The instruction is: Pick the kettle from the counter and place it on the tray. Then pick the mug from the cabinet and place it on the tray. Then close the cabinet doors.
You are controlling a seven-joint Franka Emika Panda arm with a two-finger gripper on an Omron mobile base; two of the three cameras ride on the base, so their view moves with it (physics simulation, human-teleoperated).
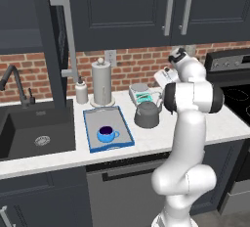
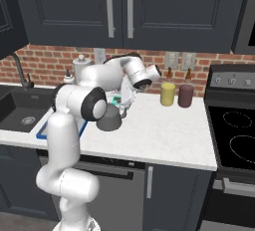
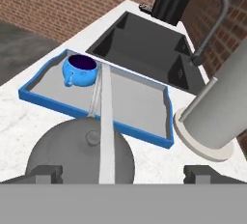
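Observation:
The dark-grey kettle (image 1: 148, 116) (image 2: 109, 120) (image 3: 72, 158) stands on the white counter (image 1: 146, 140) just right of the blue-rimmed tray (image 1: 90, 133) (image 3: 140, 105). The blue mug (image 1: 106, 133) (image 3: 81, 70) sits upright on the tray. My gripper (image 1: 157, 94) (image 2: 122, 104) (image 3: 124, 172) hangs open right above the kettle, its fingertips on either side of the thin arched handle, holding nothing. One cabinet door (image 1: 56, 40) with a long silver bar handle stands swung open at the upper left, with the dark cabinet (image 1: 19, 20) interior beside it.
A tall paper-towel cylinder (image 1: 101, 81) (image 3: 219, 102) and a small white device (image 1: 141, 94) stand behind tray and kettle. A dark sink (image 1: 34, 133) (image 3: 144, 39) with faucet lies left. Yellow and maroon canisters (image 2: 168, 94) and a stove (image 2: 234, 130) lie right.

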